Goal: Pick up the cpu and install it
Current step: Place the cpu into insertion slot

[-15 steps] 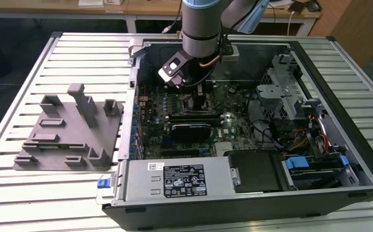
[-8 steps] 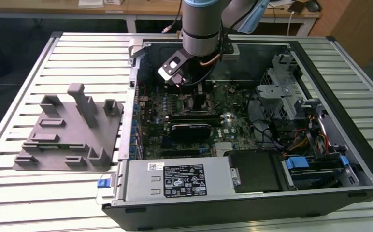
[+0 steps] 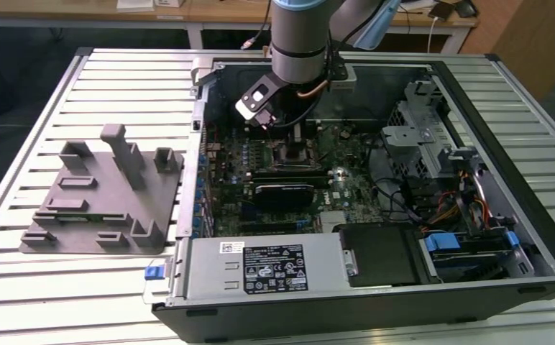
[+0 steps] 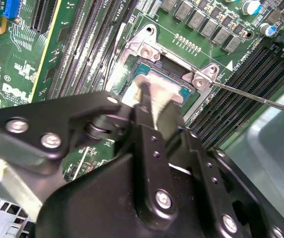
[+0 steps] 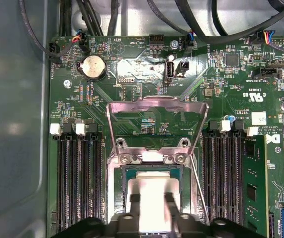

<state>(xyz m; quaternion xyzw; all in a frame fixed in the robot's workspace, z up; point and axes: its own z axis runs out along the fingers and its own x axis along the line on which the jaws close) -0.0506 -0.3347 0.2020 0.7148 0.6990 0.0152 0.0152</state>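
Black gripper [image 5: 151,202] is over the cpu [image 5: 149,184] without holding it; the cpu sits in the socket [image 5: 115,188], whose load frame [image 5: 157,111] stands flipped open to admit it. In the exterior view, the open computer case [image 3: 536,237] lies on a slatted metal table [image 3: 57,287], with a grey fixture block [image 3: 105,194] at nine o'clock from it.

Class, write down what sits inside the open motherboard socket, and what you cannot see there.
The cpu, silver top with a green rim, sits in the socket. The gripper covers part of it; what lies beneath the cpu is hidden, so full seating cannot be judged.
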